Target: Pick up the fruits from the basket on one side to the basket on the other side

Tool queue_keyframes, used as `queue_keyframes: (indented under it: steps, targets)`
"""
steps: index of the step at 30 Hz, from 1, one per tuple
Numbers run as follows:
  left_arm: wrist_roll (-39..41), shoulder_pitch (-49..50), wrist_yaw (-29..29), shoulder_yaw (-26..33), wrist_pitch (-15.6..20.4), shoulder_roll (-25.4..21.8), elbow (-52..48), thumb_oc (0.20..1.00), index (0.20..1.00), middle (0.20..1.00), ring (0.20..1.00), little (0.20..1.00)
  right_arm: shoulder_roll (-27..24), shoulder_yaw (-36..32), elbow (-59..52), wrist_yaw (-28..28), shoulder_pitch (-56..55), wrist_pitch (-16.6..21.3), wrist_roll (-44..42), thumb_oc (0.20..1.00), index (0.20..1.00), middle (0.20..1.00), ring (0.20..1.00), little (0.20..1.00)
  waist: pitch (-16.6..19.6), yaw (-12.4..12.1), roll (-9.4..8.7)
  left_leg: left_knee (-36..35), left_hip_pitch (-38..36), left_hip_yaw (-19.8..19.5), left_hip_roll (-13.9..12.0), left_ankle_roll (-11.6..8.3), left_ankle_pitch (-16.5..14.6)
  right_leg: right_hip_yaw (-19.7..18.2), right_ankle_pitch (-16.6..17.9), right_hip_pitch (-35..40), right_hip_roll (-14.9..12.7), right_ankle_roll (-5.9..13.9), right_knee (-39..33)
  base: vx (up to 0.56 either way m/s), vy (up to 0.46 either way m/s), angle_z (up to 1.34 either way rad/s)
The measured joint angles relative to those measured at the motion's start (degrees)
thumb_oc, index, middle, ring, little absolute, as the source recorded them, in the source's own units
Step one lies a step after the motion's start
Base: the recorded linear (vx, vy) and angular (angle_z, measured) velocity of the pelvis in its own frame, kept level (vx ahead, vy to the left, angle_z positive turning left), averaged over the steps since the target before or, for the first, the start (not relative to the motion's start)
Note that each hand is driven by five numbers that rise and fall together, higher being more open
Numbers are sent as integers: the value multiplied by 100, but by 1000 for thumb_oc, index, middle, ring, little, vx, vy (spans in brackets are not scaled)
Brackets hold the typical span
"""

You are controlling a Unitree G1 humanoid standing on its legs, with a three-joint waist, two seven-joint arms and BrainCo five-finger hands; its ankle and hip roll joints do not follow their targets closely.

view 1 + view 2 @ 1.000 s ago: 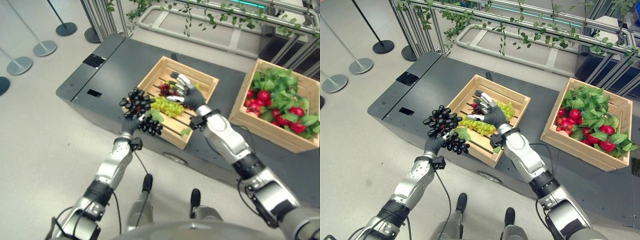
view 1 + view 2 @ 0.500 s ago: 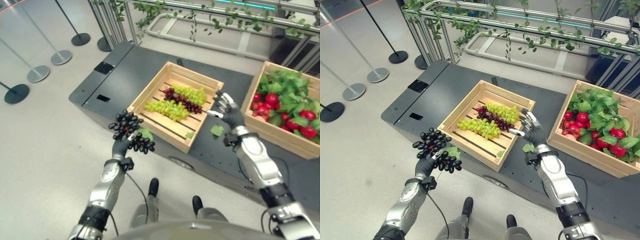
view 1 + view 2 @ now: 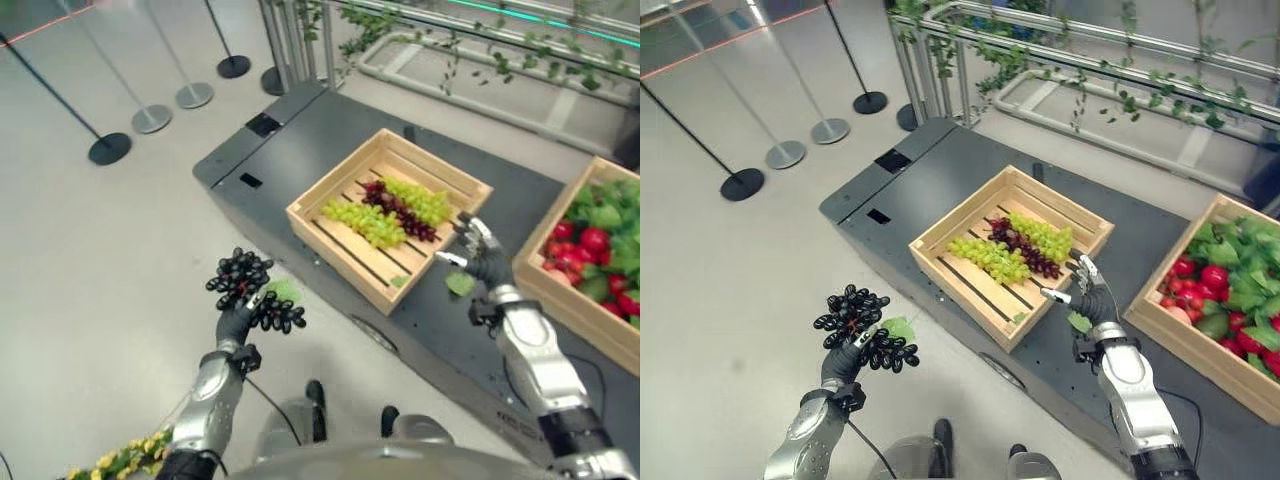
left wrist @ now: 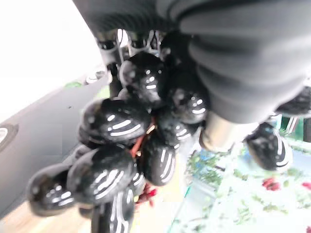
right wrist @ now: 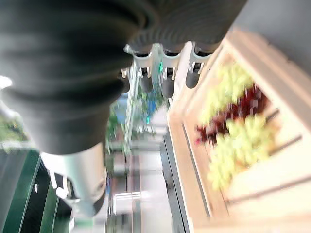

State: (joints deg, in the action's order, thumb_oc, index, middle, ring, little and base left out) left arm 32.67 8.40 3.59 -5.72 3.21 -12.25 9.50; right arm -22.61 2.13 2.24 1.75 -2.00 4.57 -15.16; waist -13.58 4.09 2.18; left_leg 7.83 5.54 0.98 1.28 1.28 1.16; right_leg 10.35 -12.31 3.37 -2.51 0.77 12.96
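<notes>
Your left robot hand (image 3: 843, 362) grips the black grapes (image 3: 862, 325), well left of the crate (image 3: 1010, 250); carry them farther left. Right robot hand (image 3: 1089, 301), fingers relaxed, hovers beside the crate.

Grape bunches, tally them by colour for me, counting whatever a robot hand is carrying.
Black bunches: 1, held in the left robot hand, black bunch.
Green bunches: 2, both in the wooden crate: the nearer and the farther.
Dark red bunches: 1, red bunch, lying between the two green ones.
Total: 4.
</notes>
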Motion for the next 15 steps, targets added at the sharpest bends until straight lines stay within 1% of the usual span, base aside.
queue_keyframes:
  steps: [1, 2, 3, 4, 5, 6, 7, 8, 9, 10, 12, 13, 14, 15]
  targets:
    - [-13, -95, -17, -2, -2, 2, -8, 200, 200, 200, 200, 200, 14, -2, 30, -3, 45, 9, -1, 1000, 1000, 1000, 1000, 1000, -3, -26, 71, -220, 12, -278, -1, -96, 160, 73, -184, -290, 74, -140, 449, -161, 33, 112]
    - [-41, -213, -25, -2, -6, -6, -28, 200, 200, 200, 200, 200, 40, -19, 32, -3, 59, 12, -1, 1000, 1000, 1000, 1000, 1000, 46, 59, 126, -494, 116, -526, -35, -150, 460, 113, -155, -487, 338, -372, 184, -209, 62, 173]
    - [-51, -362, -52, 26, 41, -36, -117, 200, 200, 200, 200, 200, 90, -62, 80, -6, 125, 23, -1, 1000, 1000, 1000, 1000, 1000, 102, 205, 3, -404, 275, -206, 81, -95, 337, 332, 574, -605, 288, -552, -570, -154, 48, 167]
    - [-52, -393, -81, 29, 33, -50, -78, 200, 200, 200, 200, 200, 168, -117, 131, 8, 124, 13, -2, 1000, 1000, 1000, 1000, 1000, 112, 103, -61, 33, 273, 159, 112, -33, -18, 488, 628, -645, 170, -553, -534, -193, 82, 112]
    - [-54, -395, -102, 32, 30, -90, -86, 200, 200, 200, 200, 200, 250, -164, 110, 10, 75, 10, -3, 1000, 1000, 1000, 1000, 1000, 166, 94, -170, 452, 205, 567, 123, -154, -393, 807, 629, -665, 12, -540, -504, -140, 112, 77]
    - [-69, -271, -107, 58, 33, -128, -69, 200, 200, 200, 200, 200, 230, -162, 31, 4, 44, 20, -3, 1000, 1000, 1000, 1000, 1000, 216, 138, -66, 453, -257, 660, 100, -339, -758, 1090, 663, -586, -63, -496, -553, -142, 114, 82]
    - [-80, -234, -115, 67, 32, -117, -58, 200, 200, 200, 200, 200, 209, -189, 34, 12, 25, 19, 0, 1000, 1000, 1000, 1000, 1000, 250, 165, 5, 115, -524, 573, 66, -315, -764, 1138, 665, -602, -40, -450, -517, -133, 132, 94]
    - [-118, -191, -123, 72, 31, -130, -90, 200, 200, 200, 200, 200, 178, -214, 35, 12, 6, 15, 0, 1000, 1000, 1000, 1000, 1000, 266, 160, 85, -416, -870, 351, 50, -179, -666, 1146, 650, -657, -16, -425, -415, -102, 102, 57]
    - [-187, -198, -124, 72, 31, -150, -115, 200, 200, 200, 200, 200, 152, -224, 39, 13, -9, 15, 0, 1000, 1000, 1000, 1000, 1000, 252, 161, 117, -667, -971, 233, 17, -127, -627, 1146, 627, -687, -1, -388, -342, -199, 168, 49]
    - [-264, -112, -126, 81, 32, -158, -123, 200, 200, 200, 200, 200, 175, -206, 58, -2, -35, 12, 6, 1000, 1000, 1000, 1000, 1000, 241, 59, 58, -770, -977, 188, 45, -4, -536, 1138, 648, -801, -103, -358, -151, -158, 117, 35]
    - [-269, 72, -137, 98, 31, -158, -124, 200, 200, 200, 200, 200, 185, -197, 57, -14, -55, 11, 8, 1000, 1000, 1000, 1000, 1000, 259, 20, 26, -863, -1011, 216, 117, 63, -450, 1122, 666, -842, -194, -309, -61, -219, 100, 15]
    - [-273, 157, -129, 136, 8, -155, -82, 200, 200, 200, 200, 200, 186, -241, 58, -11, -132, 14, 29, 1000, 1000, 1000, 1000, 1000, 252, 35, -17, -845, -890, 160, 206, 112, -388, 834, 653, -952, -259, -186, 144, -248, 81, 45]
    - [-276, 166, -129, 142, -17, -178, -69, 200, 200, 200, 200, 200, 185, -272, 71, -12, -250, -4, 54, 1000, 1000, 1000, 1000, 1000, 224, 107, -59, -852, -900, -6, 261, 183, -306, 398, 650, -1080, -330, -110, 445, -158, 27, 61]
    - [-278, 180, -129, 151, -21, -217, -70, 200, 200, 200, 200, 200, 197, -267, 72, -15, -329, -20, 61, 1000, 1000, 1000, 1000, 1000, 222, 131, -96, -859, -928, -94, 272, 202, -272, 60, 602, -1264, -303, 42, 645, -159, 2, 56]
